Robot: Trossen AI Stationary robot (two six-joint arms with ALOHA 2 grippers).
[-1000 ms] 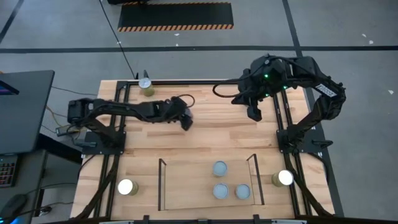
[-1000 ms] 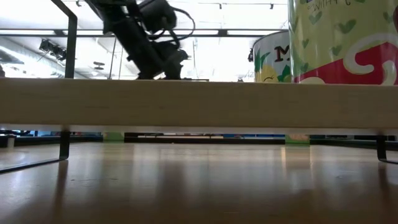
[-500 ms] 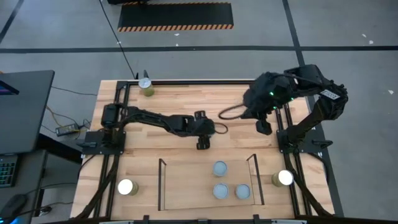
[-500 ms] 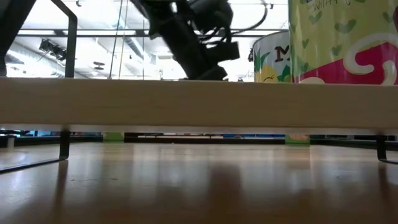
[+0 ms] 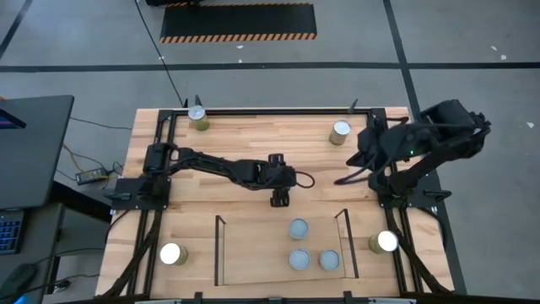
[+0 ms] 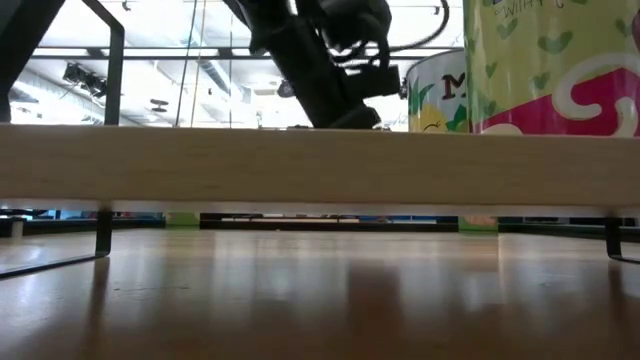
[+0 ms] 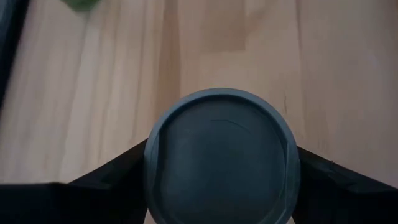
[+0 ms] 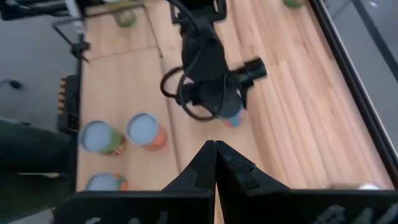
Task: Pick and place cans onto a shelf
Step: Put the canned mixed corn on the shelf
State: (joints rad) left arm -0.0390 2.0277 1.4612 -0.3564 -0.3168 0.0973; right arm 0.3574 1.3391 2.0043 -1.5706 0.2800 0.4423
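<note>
My left gripper [image 5: 278,196] reaches to the table's middle, just beyond the shelf's far edge, and is shut on a can [image 7: 222,158] with a dull grey top. The shelf [image 5: 253,253], a light-wood bay edged by black rods, holds three cans [image 5: 298,228] standing on their bases. More cans stand at far left [image 5: 200,114], far right [image 5: 340,131], near left [image 5: 171,253] and near right [image 5: 386,241]. My right gripper [image 8: 215,152] is shut and holds nothing, drawn back high over the table's right side [image 5: 364,154]. My left gripper pinches the can between its two fingers [image 7: 112,180], one on each side of the can's wall just below the top rim [image 7: 152,171]. The fingers slant down toward the table's right side. I cannot tell whether the can's base [image 8: 235,120] touches the table.
In the low view the shelf's wooden board [image 6: 320,165] runs across the middle of the scene, with two printed cans [image 6: 550,65] large at the right. Black frame rods [image 5: 253,111] run along the table's far edge and sides. Bare wood lies between the shelf and the far cans.
My left gripper has swung from near the middle of the table toward its right and near edges, rolling its wrist, then nearly stopped beyond the shelf. My right gripper has drawn back toward the right edge, uncovering the far-right can.
</note>
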